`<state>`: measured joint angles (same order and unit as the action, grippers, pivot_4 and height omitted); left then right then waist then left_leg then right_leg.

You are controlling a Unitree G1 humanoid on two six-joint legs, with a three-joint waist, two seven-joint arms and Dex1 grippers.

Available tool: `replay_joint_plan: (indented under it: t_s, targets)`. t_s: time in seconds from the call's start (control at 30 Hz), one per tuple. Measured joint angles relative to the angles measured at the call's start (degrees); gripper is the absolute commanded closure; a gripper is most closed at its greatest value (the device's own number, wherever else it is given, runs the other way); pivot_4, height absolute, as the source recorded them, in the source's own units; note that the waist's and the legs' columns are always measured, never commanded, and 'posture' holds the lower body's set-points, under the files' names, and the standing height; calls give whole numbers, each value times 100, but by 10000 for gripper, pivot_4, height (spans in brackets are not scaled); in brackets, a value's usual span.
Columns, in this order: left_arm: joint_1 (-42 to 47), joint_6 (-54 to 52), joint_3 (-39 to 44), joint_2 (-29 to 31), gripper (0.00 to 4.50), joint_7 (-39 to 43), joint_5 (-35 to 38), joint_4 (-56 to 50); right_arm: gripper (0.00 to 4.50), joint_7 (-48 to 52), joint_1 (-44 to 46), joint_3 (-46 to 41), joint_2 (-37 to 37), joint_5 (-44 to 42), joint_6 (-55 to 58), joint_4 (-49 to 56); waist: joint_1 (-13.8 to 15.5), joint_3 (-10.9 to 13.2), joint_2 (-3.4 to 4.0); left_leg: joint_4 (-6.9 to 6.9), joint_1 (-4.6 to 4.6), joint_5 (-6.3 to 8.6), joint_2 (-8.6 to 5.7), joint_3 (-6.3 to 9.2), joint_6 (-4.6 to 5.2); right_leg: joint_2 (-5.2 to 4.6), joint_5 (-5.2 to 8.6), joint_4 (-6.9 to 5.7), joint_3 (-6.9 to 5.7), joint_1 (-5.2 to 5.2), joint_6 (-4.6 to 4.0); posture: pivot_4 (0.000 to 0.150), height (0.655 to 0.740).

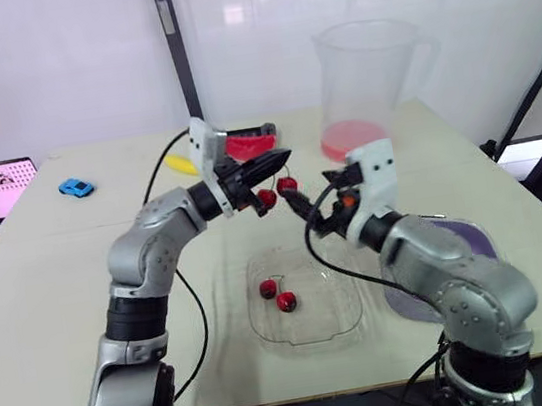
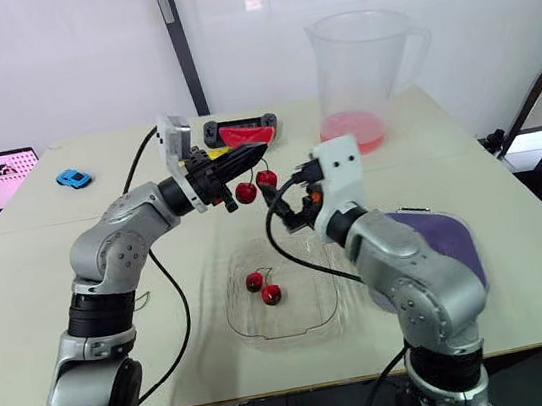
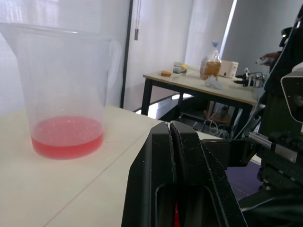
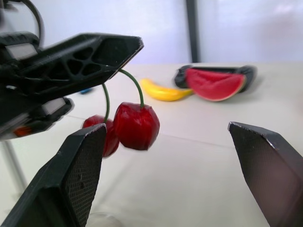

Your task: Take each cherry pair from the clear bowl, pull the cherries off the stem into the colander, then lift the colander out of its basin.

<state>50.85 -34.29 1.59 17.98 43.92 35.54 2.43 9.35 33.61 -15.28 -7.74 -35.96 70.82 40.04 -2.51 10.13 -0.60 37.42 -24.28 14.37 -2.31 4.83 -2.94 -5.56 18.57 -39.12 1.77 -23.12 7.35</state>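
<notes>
**Cherries hang between the arms, just left of the open right pincer**

On the table (image 2: 22,299), the purple colander (image 2: 453,238) sits in its basin at the robot's right, under the right forearm. The clear bowl (image 2: 304,294) lies in the middle, with one cherry pair (image 2: 263,287) inside it.

Above the bowl's far rim, the left gripper (image 2: 259,151) is pinched tight on the stems (image 4: 135,87) of a second cherry pair (image 4: 136,125). The stems run roughly straight down from the closed tips, so the two fruits dangle side by side, clear of the table.

The right gripper (image 4: 166,126) is spread wide and holds nothing. It is the nearer free pincer. The cherries lie just ahead of it and a little to the robot's left, and the nearer fruit is not yet squarely between the fingers.

The right pincer probably needs to slide left and close on a fruit across the stem line. The held pair is well apart from the colander, so a cherry pulled off here would likely miss it.
</notes>
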Motion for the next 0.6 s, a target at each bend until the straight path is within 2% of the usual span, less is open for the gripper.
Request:
replay_joint_plan:
  t_s: [0.07,0.17,0.23,0.33,0.43,0.6]
  targets:
    - [66,3,-2,12,45000,121,6,49,890,457,187,-330,-620,-551,312,-117,5,1,2,0,-1,6,-1,-1,12,-1,0,1,0,1,0,1500,7400]
    - [52,-10,2,150,45000,440,61,44,890,1712,244,-478,-2446,-976,208,-292,15,2,3,-2,0,20,-7,-1,35,0,0,8,-3,3,0,1500,7400]
    - [7,-55,0,237,45000,655,149,3,890,2557,168,-530,-3249,-1172,2,-740,-4,2,3,0,10,25,-4,-3,45,3,0,10,-4,14,0,1500,7400]
    - [-84,-262,-31,252,45000,908,356,-148,890,3106,181,-530,-3580,-1344,-134,-1443,-20,2,3,-3,30,26,3,-7,47,5,1,10,-1,29,0,1500,7400]
    - [-172,-545,-47,379,45000,1163,605,-408,890,3452,199,-183,-3608,-1391,-420,-1581,-18,2,3,-2,30,27,6,-6,49,4,1,10,0,30,0,1500,7400]
    - [-282,-879,-87,383,45000,1271,903,-778,890,3546,248,417,-3157,-1461,-784,-1582,30,2,2,11,28,27,9,0,47,-1,1,11,-2,38,0,1500,7400]
